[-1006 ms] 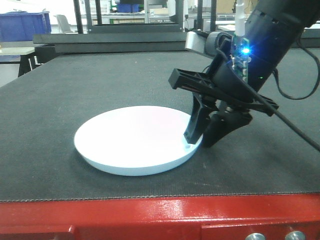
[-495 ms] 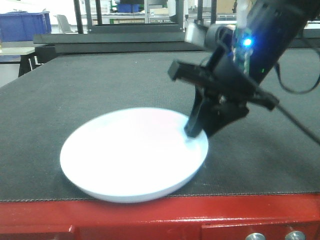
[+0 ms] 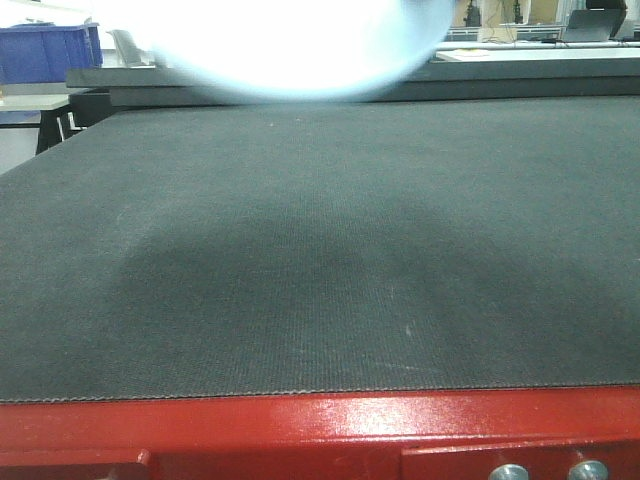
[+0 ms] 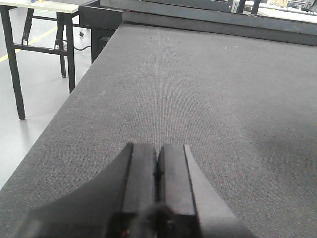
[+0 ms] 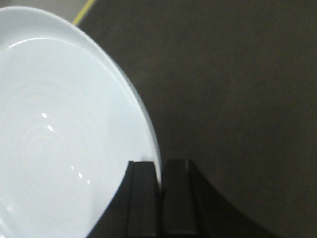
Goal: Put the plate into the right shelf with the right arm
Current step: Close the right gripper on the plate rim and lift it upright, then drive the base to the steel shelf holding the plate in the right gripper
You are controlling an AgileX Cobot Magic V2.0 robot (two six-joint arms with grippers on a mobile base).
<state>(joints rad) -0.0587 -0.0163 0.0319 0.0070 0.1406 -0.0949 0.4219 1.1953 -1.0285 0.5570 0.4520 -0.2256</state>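
The plate (image 3: 290,45) hangs above the mat (image 3: 320,280), leaving room beneath.

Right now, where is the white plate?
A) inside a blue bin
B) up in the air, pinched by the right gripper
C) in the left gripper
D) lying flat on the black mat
B: the right gripper is shut on the rim of the plate, and the front view shows it blurred, high above the black mat.

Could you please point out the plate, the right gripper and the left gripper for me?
plate (image 5: 64,129), right wrist view, on its inner face.
right gripper (image 5: 160,171), right wrist view, between fingertips pinching the rim.
left gripper (image 4: 157,151), left wrist view, between its shut fingertips.
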